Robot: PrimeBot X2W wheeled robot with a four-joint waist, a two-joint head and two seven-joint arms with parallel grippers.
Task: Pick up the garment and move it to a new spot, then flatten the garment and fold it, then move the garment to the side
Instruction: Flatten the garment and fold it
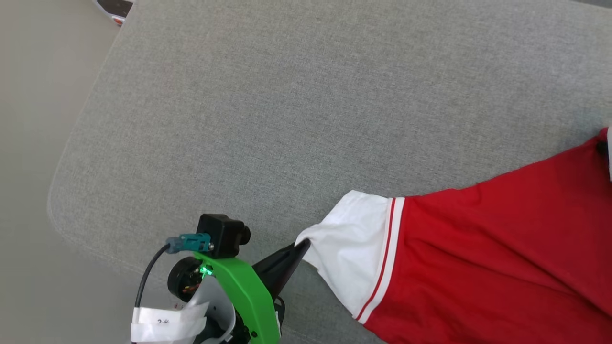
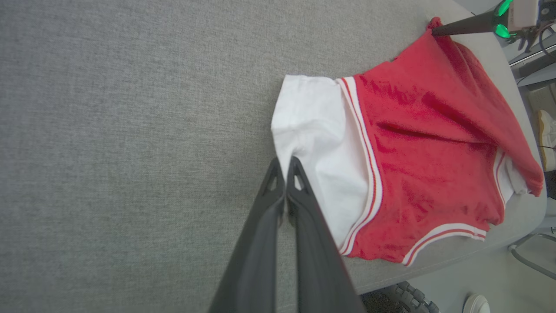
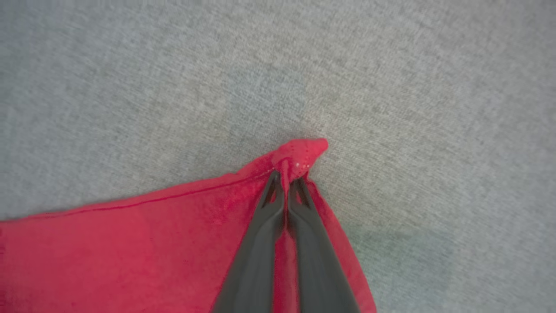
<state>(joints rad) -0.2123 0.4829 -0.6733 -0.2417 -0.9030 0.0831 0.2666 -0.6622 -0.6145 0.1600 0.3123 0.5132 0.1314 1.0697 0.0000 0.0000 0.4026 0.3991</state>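
Your head view looks steeply down on the grey tabletop (image 1: 287,95) from well above, taking in its rounded left corner and the floor (image 1: 24,167) beside it. Your left wrist view sits low and near, looking along the left gripper (image 2: 284,161) across the garment (image 2: 412,143) to the right gripper (image 2: 435,30) at the far corner. Your right wrist view is closest, looking down its own jaws at that same red corner. All three views share the garment.

One garment (image 1: 478,267), one grey tabletop (image 1: 287,95), one left gripper (image 2: 284,163), one right gripper (image 3: 286,177), perhaps two shoes (image 2: 548,139).
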